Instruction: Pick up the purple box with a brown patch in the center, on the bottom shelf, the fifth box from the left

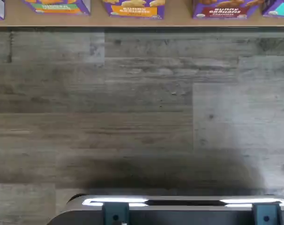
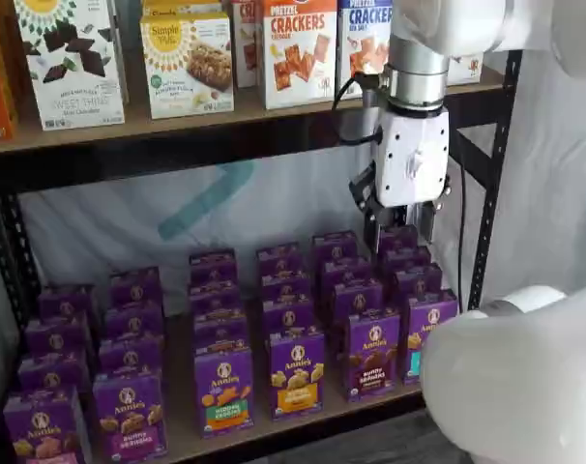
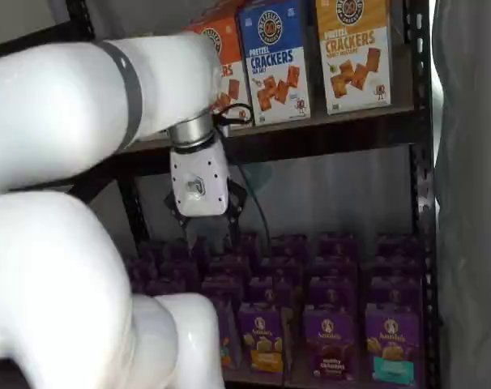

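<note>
The purple box (image 2: 372, 353) with the dark brown "Bunny Grahams" band stands upright in the front row of the bottom shelf (image 2: 182, 437), between an orange-yellow-banded carton (image 2: 295, 372) and a teal-banded one (image 2: 426, 333). It also shows in a shelf view (image 3: 330, 340) and, cut off at the edge, in the wrist view (image 1: 225, 9). My gripper (image 2: 400, 235) hangs in front of the rack, above and in front of the box's column, open and empty with a gap between its black fingers (image 2: 371, 224). It also shows in a shelf view (image 3: 203, 223).
Several rows of purple Annie's cartons fill the bottom shelf. The upper shelf (image 2: 225, 121) holds cracker and Simple Mills boxes. A black rack post (image 2: 494, 174) stands right of the gripper. A white arm link (image 2: 511, 377) bulks at front right. Grey plank floor (image 1: 142, 108) lies below.
</note>
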Action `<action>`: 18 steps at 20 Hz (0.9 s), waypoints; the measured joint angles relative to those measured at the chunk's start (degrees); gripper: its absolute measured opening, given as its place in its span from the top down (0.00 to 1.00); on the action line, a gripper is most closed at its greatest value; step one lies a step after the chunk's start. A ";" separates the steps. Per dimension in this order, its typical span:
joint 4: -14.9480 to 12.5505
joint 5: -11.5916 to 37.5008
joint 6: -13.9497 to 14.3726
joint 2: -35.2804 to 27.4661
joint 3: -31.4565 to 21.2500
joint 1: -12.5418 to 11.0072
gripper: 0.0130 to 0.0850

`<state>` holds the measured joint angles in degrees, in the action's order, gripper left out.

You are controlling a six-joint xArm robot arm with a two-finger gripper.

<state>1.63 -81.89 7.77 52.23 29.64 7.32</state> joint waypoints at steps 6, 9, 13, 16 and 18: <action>0.31 0.32 -0.18 -0.19 -0.09 -0.13 0.00; -0.01 1.38 -0.03 -0.85 -0.58 0.00 0.00; -0.38 5.15 -0.31 -2.65 -2.36 -0.31 0.00; -2.09 8.36 0.38 -4.55 -3.68 -0.04 0.00; -2.95 10.99 0.65 -6.03 -4.66 -0.06 0.00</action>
<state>-1.31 -70.91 8.42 46.20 24.98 7.26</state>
